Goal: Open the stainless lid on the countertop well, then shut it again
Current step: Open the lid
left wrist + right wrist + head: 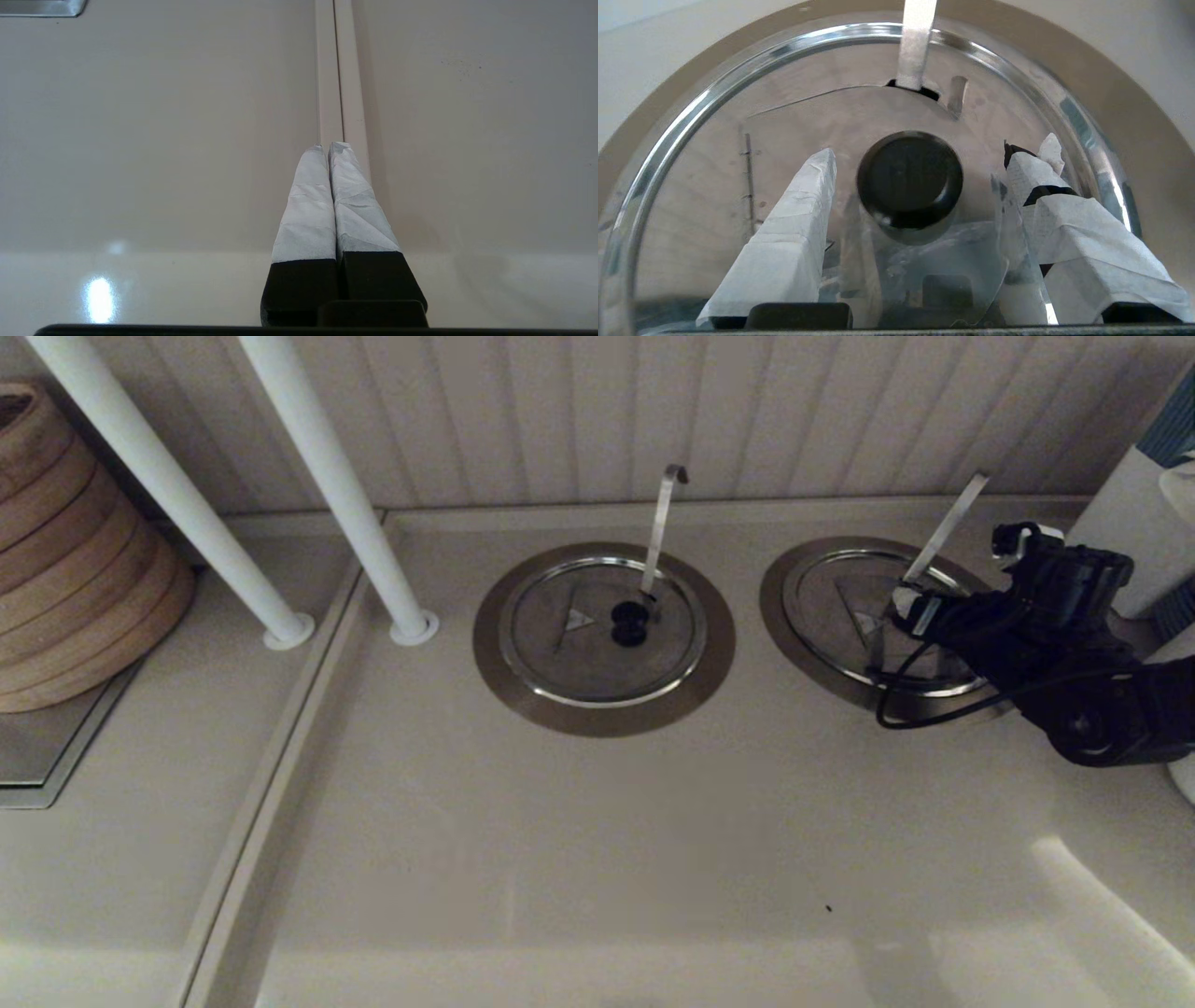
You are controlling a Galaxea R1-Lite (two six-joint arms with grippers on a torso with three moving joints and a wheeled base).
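The stainless lid [840, 602] lies flat in the right-hand countertop well [777, 616], with a straight-tipped handle [948, 527] rising through its slot. My right gripper [910, 609] hangs low over the lid and hides its knob in the head view. In the right wrist view the gripper [922, 156] is open, one taped finger on each side of the black knob [909, 179] and apart from it. The lid [794, 116], the handle [915, 42] and the ring flange [1134, 116] also show there. My left gripper [329, 147] is shut on nothing above bare counter.
A twin lid [569, 653] with a hook-tipped handle [665, 518] sits in the middle well. Two white poles [373, 523] stand at the left, beside a stack of wooden rings [65, 551]. A white container [1134, 532] stands at the far right. A counter seam [334, 70] runs under the left gripper.
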